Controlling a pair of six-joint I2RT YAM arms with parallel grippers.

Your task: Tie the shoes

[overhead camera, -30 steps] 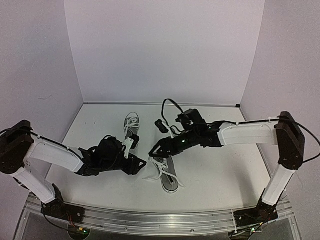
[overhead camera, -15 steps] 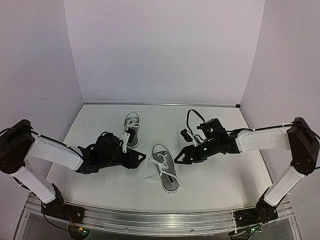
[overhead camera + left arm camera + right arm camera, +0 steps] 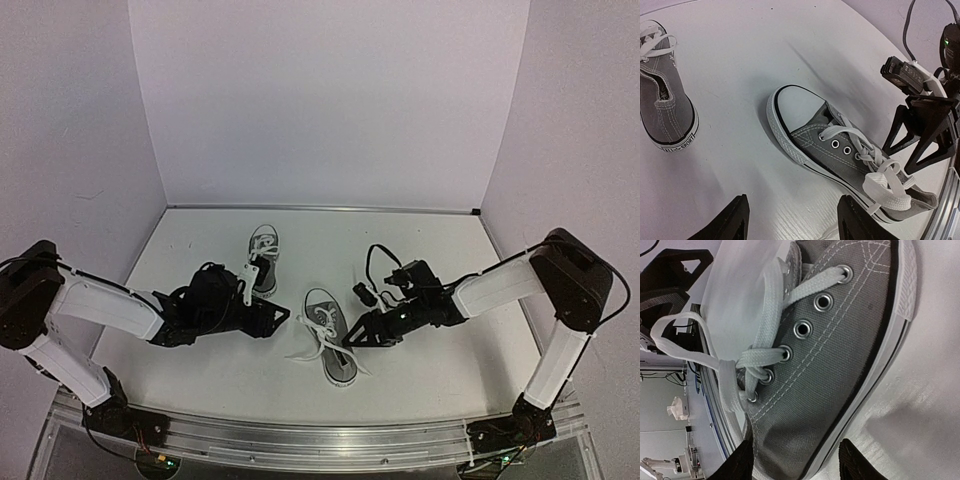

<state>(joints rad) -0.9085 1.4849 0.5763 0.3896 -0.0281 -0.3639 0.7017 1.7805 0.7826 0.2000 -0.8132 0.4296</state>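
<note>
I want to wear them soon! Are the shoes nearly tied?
Not nearly. On the near grey canvas sneaker the white laces look loose, no tidy bow. The left gripper and right gripper hover open beside it, holding nothing. Far grey sneaker: can't tell if tied.

Grey shoes (image 3: 334, 348), white laces (image 3: 879, 176), white toe caps (image 3: 797, 106)

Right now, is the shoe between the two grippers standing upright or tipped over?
Upright: the shoe sits flat on its white sole on the table, its opening facing up.
</note>
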